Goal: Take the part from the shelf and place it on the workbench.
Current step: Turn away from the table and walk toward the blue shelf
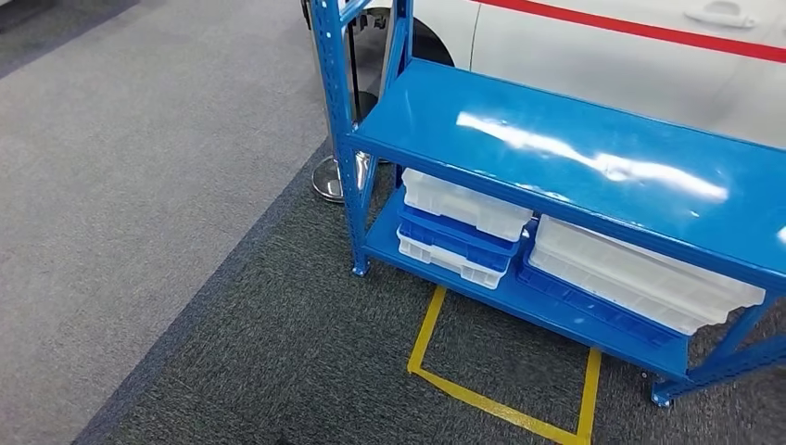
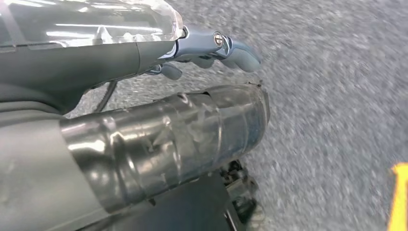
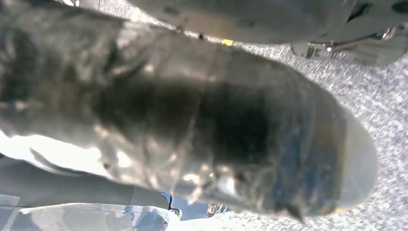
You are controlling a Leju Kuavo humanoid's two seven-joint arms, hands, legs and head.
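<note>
Head view: high, looking forward and down at the blue shelf [image 1: 593, 176], dark carpet [image 1: 306, 352] and yellow floor tape [image 1: 505, 408]. Left and right wrist views: close, blurred, aimed down at the same carpet; left shares the yellow tape.

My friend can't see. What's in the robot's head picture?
A blue metal shelf stands on dark carpet, its top bare and shiny. White and blue trays are stacked on its lower level, with a yellow tape square on the floor before it.
</note>
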